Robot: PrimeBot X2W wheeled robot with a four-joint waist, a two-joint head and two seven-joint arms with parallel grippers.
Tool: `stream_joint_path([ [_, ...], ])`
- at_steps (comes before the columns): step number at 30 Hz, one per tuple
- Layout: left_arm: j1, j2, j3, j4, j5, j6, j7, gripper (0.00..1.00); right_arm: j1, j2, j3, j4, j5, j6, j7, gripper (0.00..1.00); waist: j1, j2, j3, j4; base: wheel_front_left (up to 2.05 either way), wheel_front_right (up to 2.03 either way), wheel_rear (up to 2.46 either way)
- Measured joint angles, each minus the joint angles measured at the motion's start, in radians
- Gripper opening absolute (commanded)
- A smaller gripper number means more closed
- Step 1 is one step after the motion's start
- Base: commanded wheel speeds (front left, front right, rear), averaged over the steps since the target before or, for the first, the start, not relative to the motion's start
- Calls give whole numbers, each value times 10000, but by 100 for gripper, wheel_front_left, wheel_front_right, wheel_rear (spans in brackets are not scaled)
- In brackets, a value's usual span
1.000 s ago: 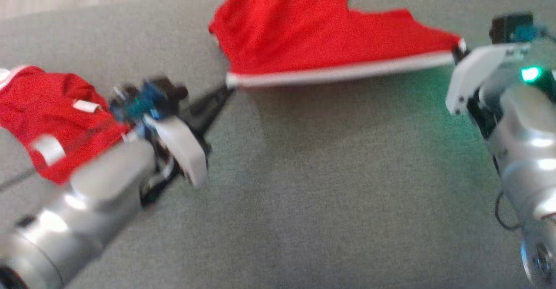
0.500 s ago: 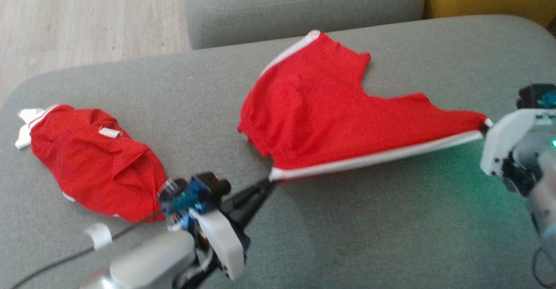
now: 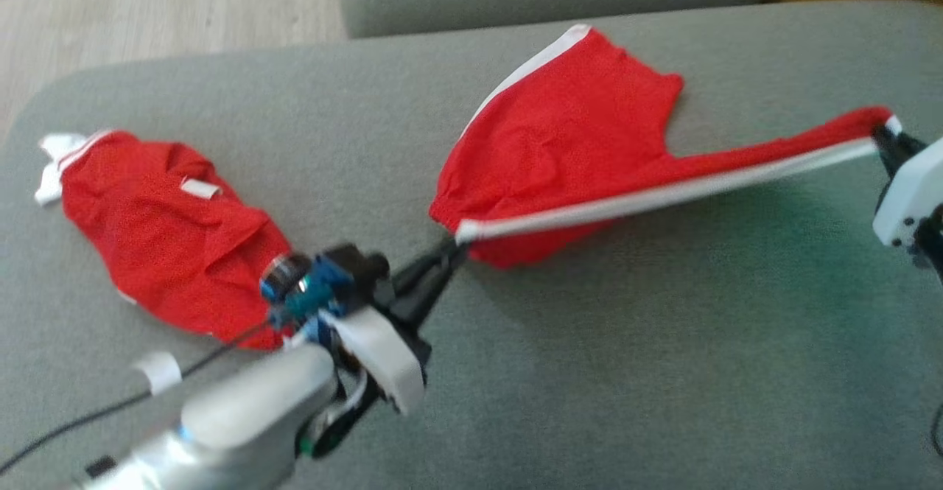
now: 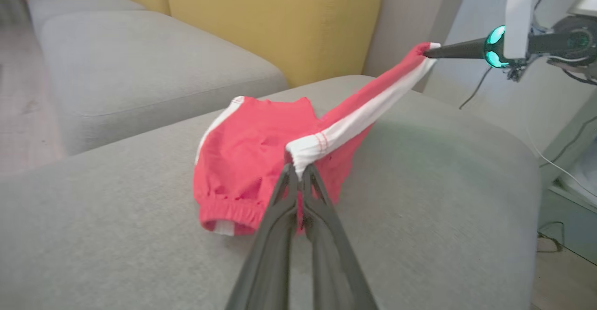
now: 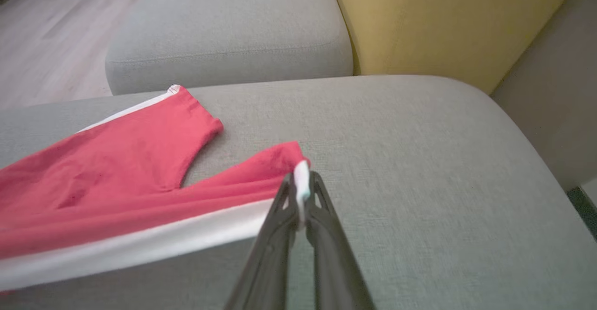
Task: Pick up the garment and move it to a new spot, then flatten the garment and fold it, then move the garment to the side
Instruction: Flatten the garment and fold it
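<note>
1 garment (image 3: pixel 575 136) stretched taut; spare garment (image 3: pixel 169 247) (head view).

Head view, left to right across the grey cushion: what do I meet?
In order: crumpled red garment → left claw → stretched red shorts → right claw.

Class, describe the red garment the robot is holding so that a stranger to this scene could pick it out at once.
On the large grey cushion are two red garments. The held garment is the right-hand one, its white band stretched taut between the left gripper and the right gripper. Its neighbour to the left lies crumpled, with no gripper on it.
</note>
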Motion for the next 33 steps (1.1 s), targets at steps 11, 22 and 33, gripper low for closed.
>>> stream_joint_path([
  [11, -1402, -635, 447, 1174, 90, -205, -81, 0, -2272, 1304, -1183, -299, -2832, -2, -40, 0, 2, 0, 1545, 1024, 0, 0, 0],
  [22, -2174, -1787, 439, 1824, 282, -571, -274, 0, -4692, 1302, -1093, 2228, -4491, -4, -1135, 0, 0, -1, 2837, 2283, 0, 0, 0],
  [33, -2716, -2464, 458, 2282, 451, -817, -612, 0, -5833, 1271, -1799, 3929, -5802, -4, -2121, 0, 1, -1, 3794, 3146, 0, 0, 0],
])
